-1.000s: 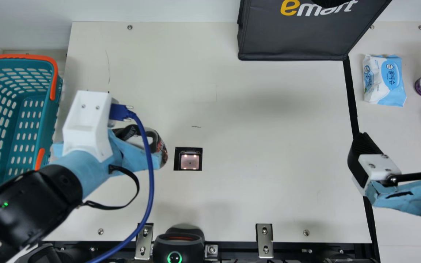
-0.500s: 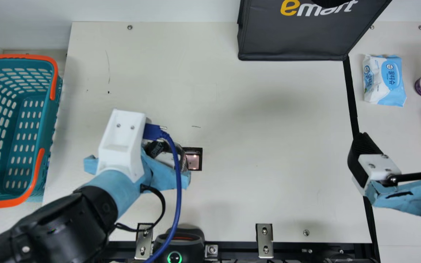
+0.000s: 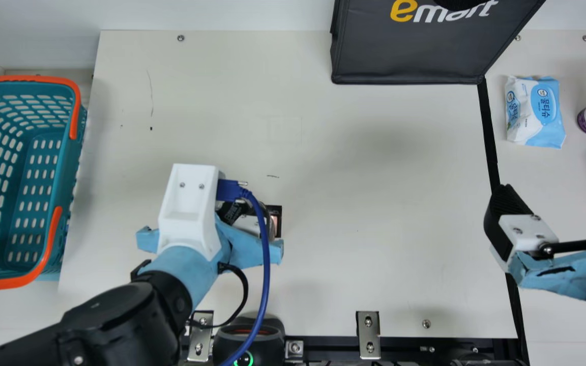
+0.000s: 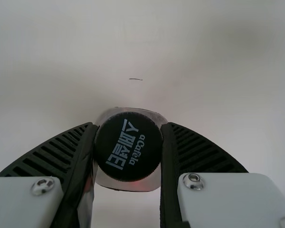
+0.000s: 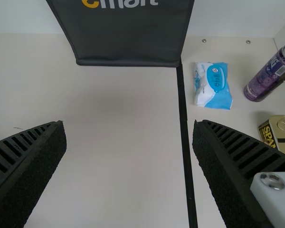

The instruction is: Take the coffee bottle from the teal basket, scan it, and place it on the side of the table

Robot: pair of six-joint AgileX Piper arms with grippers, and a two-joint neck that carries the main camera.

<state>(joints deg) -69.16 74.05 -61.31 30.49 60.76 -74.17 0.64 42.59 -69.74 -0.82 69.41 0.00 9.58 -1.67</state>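
The coffee bottle (image 4: 128, 146) is clamped btwn the ribbed fingers of the L gripper (image 4: 128, 130), squeezed at both sides around the cap. In the L wrist view the cap is faced almost end-on, so the long axis is judged to be run roughly along the gripper's own pointing line, base away from the wrist. Exact tilt can't be told.

In the main view the bottle is seen just at the L edge of the scan window (image 3: 279, 209), which is partly hidden by arm + bottle. Whether the glass is clear of the table, or a code has been read, can't be told. Scanning is judged to be the step in hand: only a small shift to the R, or a turn abt the long axis, is prob. needed for the label to be faced to the window. If the glass is rolled w/ a loose grip, the code may be missed.

The R gripper (image 3: 552, 203) is held well apart, fingers spread w/ nothing btwn them, nr the black line (image 3: 489, 132). Past that line the wipes pack (image 3: 534, 112) is set down; the bottle is prob. meant to be placed on that side, so a long carry R or a handover is called for, w/ the R arm nearer.
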